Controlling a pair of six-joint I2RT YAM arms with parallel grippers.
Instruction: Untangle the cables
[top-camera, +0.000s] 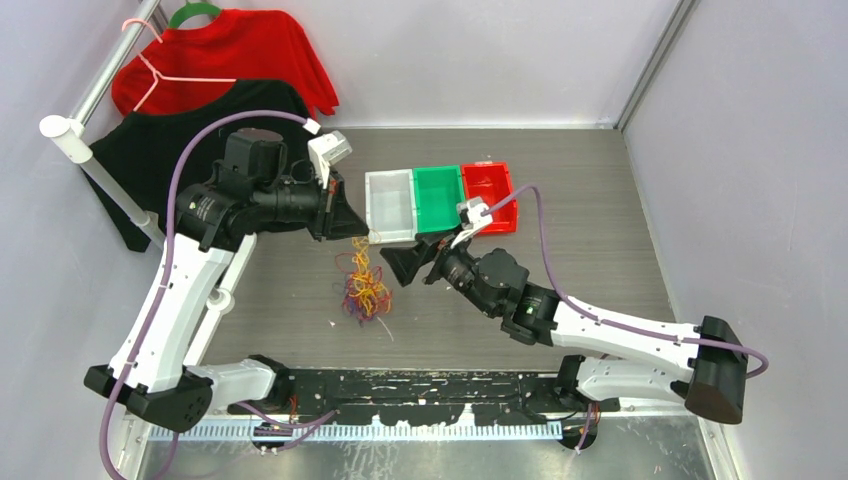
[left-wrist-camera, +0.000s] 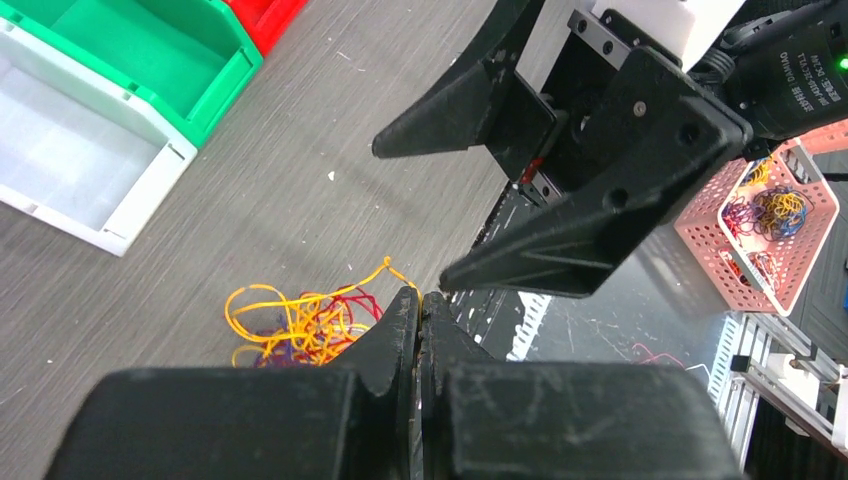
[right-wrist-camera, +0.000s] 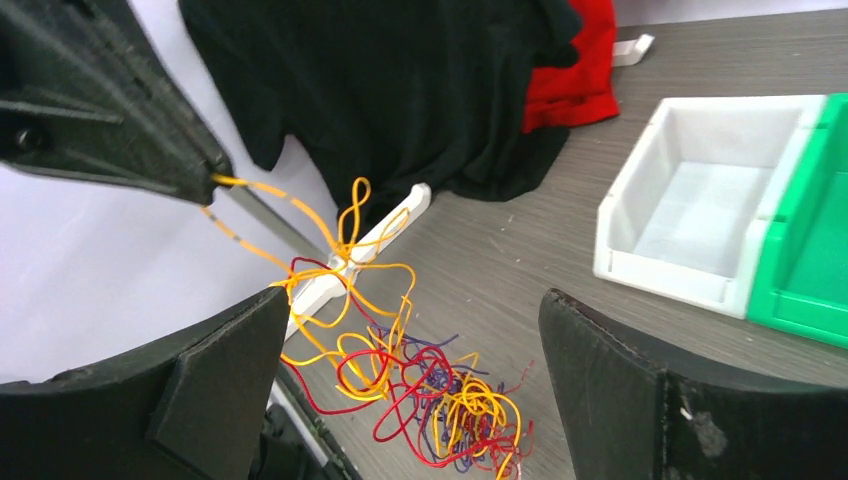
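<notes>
Left tool (top-camera: 352, 226) closed, pinching one orange strand of the cables (top-camera: 363, 287) and holding it raised. The rest of the tangle trails down to the surface (top-camera: 600, 260), near of the white bin (top-camera: 390, 205). Right tool (top-camera: 405, 262) spread wide, holding nothing, just right of the tangle; its wrist view frames the tangle between both fingers.

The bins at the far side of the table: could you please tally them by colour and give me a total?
White bin: 1
Green bin: 1
Red bin: 1
Total: 3
</notes>
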